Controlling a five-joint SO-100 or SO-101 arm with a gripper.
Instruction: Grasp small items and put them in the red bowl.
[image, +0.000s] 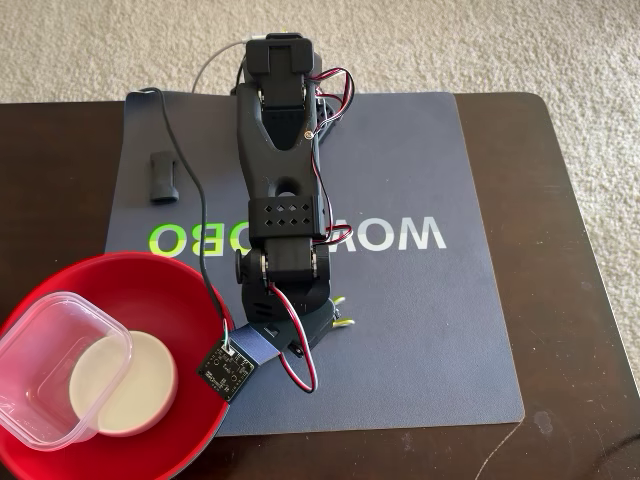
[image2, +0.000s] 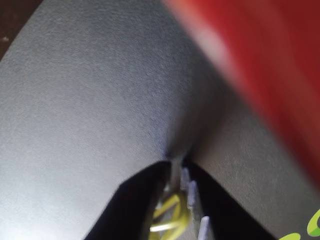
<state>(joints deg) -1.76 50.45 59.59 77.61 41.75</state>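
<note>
The red bowl (image: 150, 290) sits at the lower left of the fixed view and holds the clear square tub (image: 45, 360) and the small white bowl (image: 130, 385). Its rim fills the upper right of the wrist view (image2: 270, 65). The black ribbed bar (image: 162, 176) lies on the mat's left part, far from the arm. The arm (image: 285, 200) leans down over the mat, just right of the bowl. In the wrist view my gripper (image2: 176, 162) is shut on the yellow-green clothespin (image2: 170, 215), tips at the mat. Yellow-green ends of the clothespin (image: 342, 310) stick out beside the arm.
A grey-blue mat (image: 430, 320) with lettering covers a dark wooden table (image: 570, 250). The arm's cable (image: 185, 190) runs across the mat to a small camera board (image: 232, 368) over the bowl's right rim. Carpet lies beyond the table's far edge.
</note>
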